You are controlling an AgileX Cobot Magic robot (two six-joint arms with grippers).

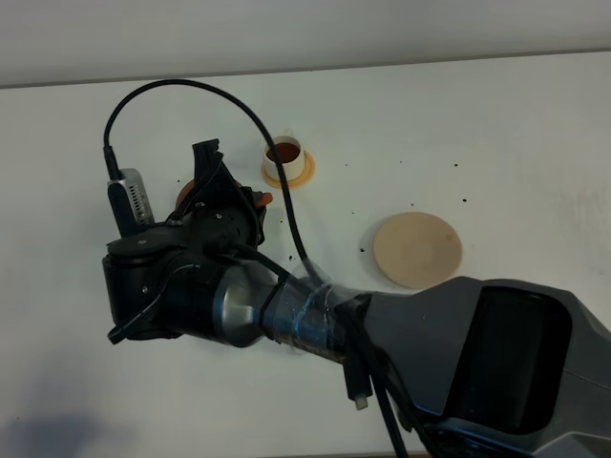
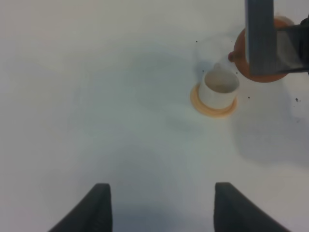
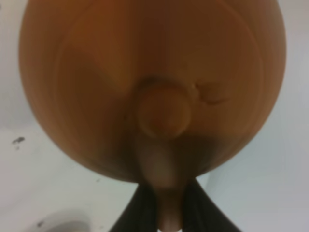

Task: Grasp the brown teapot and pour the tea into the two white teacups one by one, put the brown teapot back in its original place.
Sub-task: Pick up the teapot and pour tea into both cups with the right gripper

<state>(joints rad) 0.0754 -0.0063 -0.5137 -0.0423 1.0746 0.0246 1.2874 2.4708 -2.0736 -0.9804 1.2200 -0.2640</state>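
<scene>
A white table (image 1: 496, 124) seen from above. A dark robot arm reaches from the lower right of the frame across to the left side. Its right gripper (image 3: 164, 193) is clamped on the loop handle of a brown clay teapot (image 3: 154, 58), which is held above the table at centre left. From above, the arm hides most of the pot. In the right wrist view the pot fills the frame, with its lid knob in the middle and the handle pinched between two dark fingers (image 3: 133, 215) at the bottom edge.

Just right of the gripper, in the upper middle of the overhead frame, a cup of tea (image 1: 284, 153) stands on an orange coaster (image 1: 304, 173). A round beige disc (image 1: 417, 249) lies bare at centre right, well apart from the pot.

The left gripper (image 2: 166, 208) hangs with its jaws wide apart, holding nothing. Its view shows the same cup (image 2: 219, 87) on its orange mat (image 2: 212, 110) at the upper right, with the teapot's spout just beside it.
</scene>
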